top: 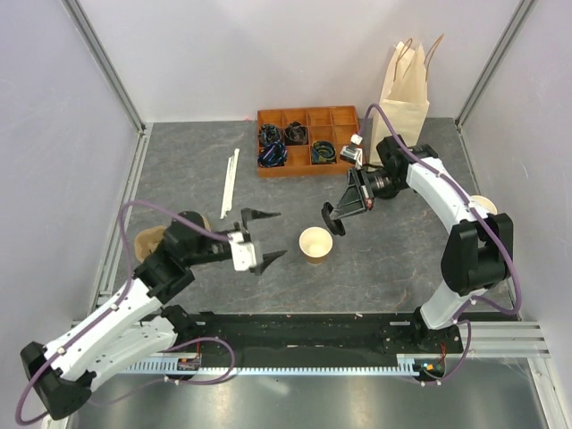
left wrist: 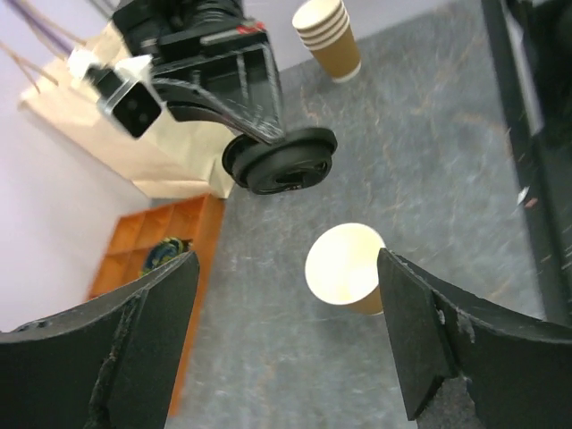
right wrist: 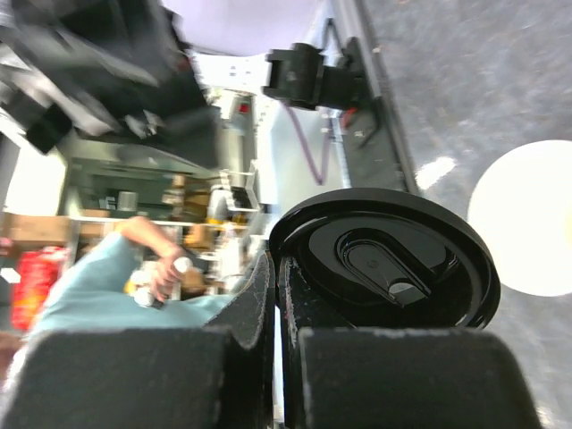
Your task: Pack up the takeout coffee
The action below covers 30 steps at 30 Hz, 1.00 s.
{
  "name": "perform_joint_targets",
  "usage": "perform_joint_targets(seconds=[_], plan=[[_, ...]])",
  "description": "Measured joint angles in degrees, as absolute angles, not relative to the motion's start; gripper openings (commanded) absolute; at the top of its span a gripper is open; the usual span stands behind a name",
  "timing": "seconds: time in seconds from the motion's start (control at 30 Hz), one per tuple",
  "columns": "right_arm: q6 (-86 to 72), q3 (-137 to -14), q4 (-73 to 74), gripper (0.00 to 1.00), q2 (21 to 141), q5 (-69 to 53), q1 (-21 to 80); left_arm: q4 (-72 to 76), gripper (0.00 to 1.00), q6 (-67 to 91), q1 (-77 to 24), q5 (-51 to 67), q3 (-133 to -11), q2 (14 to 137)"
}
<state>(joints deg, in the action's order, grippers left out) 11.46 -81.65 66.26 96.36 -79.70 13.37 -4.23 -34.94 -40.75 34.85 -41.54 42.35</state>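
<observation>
The left gripper (top: 281, 234) was set wide open just left of the small tan kraft-paper cup (top: 315, 245), unlidded at mid-table. Light and crushable, it was judged best taken gently around its wall. Beyond, its round black plastic lid (right wrist: 384, 259) was pinched in the right gripper (top: 335, 217).

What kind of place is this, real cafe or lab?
Probably a lab test cell: plain white walls box in a grey table, robot arms bolted at its edge, with a paper bag and sorting tray as props.
</observation>
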Motion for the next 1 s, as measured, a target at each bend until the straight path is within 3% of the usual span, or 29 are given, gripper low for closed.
perform_joint_targets(seconds=[0.23,0.47,1.0], plan=[[6.72,-78.85,65.3,0.0,93.62,-82.63,15.75,7.14,0.69,-53.95,-50.59,29.06,-34.83,45.45],[4.67,-78.63,65.91,0.0,92.75,-83.81,17.61,16.82,0.5,-61.52,-56.88,27.24,-34.35,48.29],[6.22,-78.63,69.1,0.0,92.77,-83.99,20.25,28.27,0.43,-63.57,-57.63,22.41,-30.09,54.11]])
